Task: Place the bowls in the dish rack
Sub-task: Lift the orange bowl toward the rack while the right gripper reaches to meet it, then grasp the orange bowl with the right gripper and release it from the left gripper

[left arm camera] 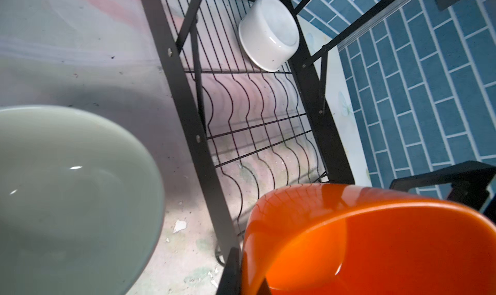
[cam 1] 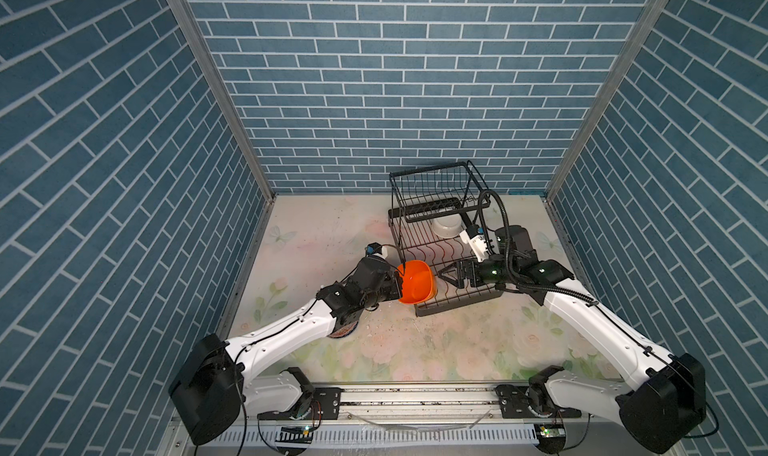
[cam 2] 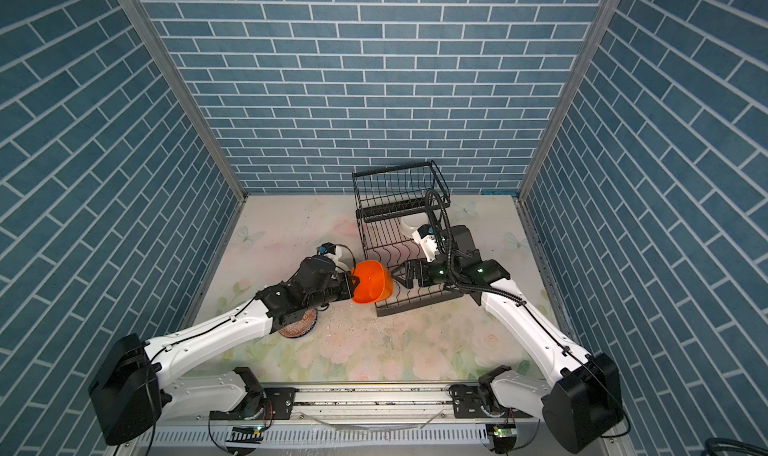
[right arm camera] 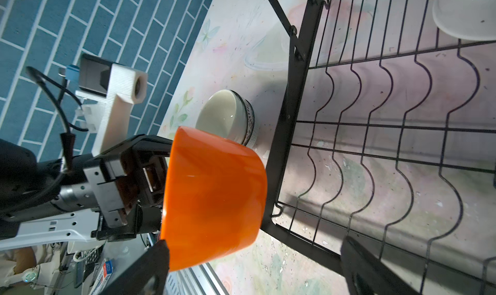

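Left hand [right arm camera: 154,182] is clamped on the rim of the orange bowl [cam 1: 417,282], holding it tipped on its side in the air, just off the near-left corner of the dish rack [cam 1: 446,242]. Right hand [cam 1: 446,276] stands wide with nothing in it, over the near end of the rack base, facing the bowl's outer wall; one finger [right arm camera: 150,266] sits just beside the bowl, contact unclear.

Step, as I read it: a handover at the rack's near edge, or the left hand placing directly. Can't tell which.

Next move calls for either the right hand closing on the bowl's free rim before the left lets go, or the left carrying it over the frame bar and dropping the rim between two curved divider wires. Risk: glossy wall, could slip.

Bowl looks smooth, shiny, bright orange inside and out, rounded-square rim, empty.

Elsewhere: white bowl [left arm camera: 269,33] upside down at the rack base's far end, under the raised basket. Patterned bowl with pale inside [right arm camera: 228,117] on the desk [cam 1: 316,234] by the rack's left side. A red patterned dish [cam 2: 300,324] on the desk, half hidden under the left arm.
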